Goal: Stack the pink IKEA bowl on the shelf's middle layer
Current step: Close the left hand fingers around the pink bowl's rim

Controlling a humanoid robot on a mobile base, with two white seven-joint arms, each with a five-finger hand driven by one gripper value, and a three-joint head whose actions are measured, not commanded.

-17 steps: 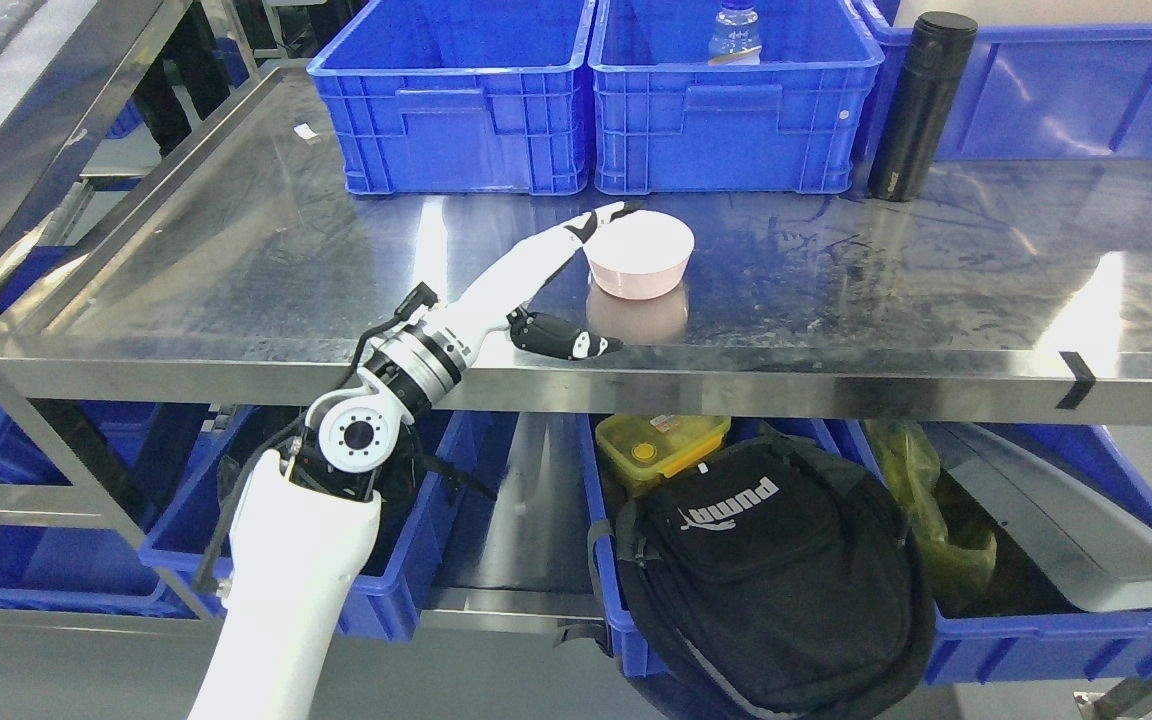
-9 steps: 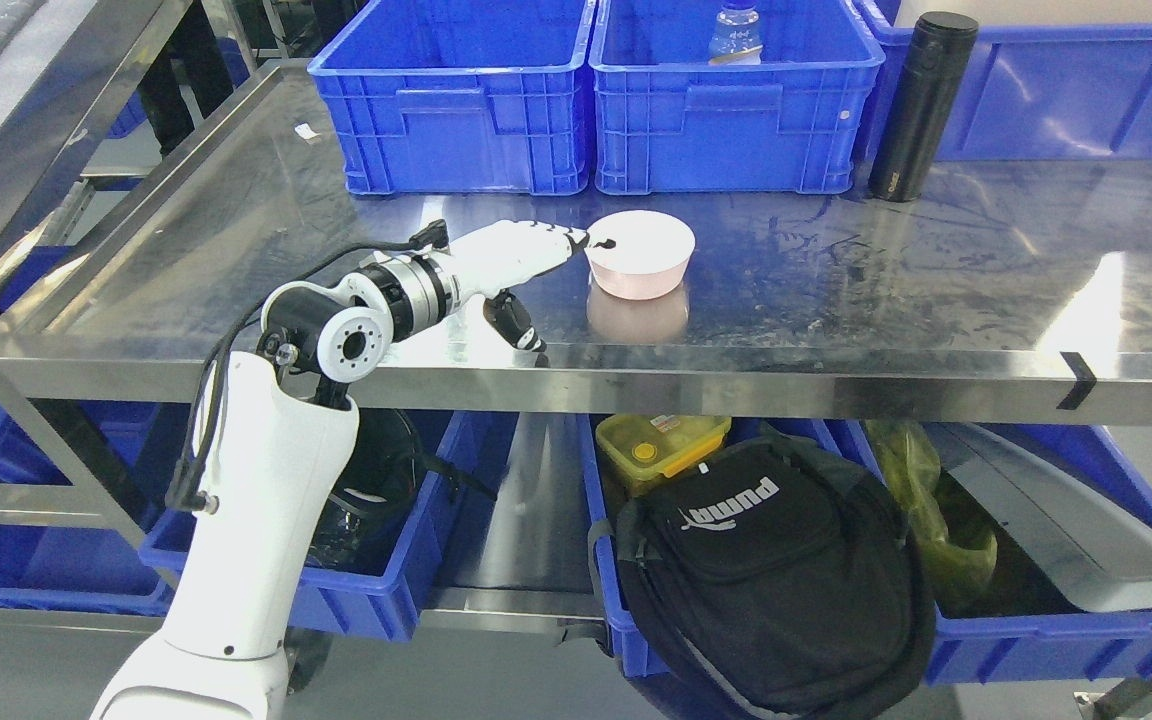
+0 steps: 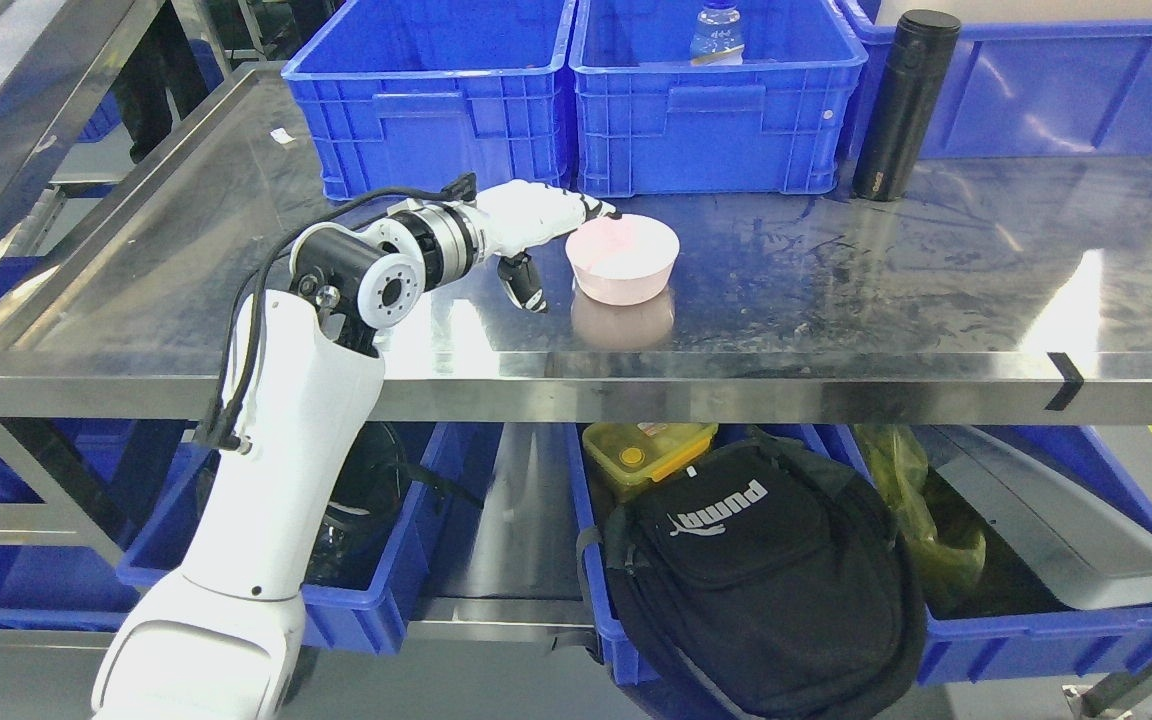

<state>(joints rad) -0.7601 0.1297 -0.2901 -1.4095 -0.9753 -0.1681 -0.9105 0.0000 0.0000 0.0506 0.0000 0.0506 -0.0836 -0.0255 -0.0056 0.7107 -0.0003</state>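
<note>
Pink and shallow, the bowl (image 3: 623,259) sits upright on the steel shelf (image 3: 836,290), near the front edge and in front of the two blue crates (image 3: 576,100). We see our left hand (image 3: 546,225) reaching across the shelf from the left, its white palm just beside the bowl's left rim. The upper fingers (image 3: 598,210) lie close together and stretch out to the rim, their dark tips touching it or resting just over its far-left edge; we cannot tell whether they press on it. The thumb (image 3: 524,285) hangs down apart from them, pointing at the shelf left of the bowl and not touching the wall. Nothing is pinched between thumb and fingers, so the bowl stands on its own base.
</note>
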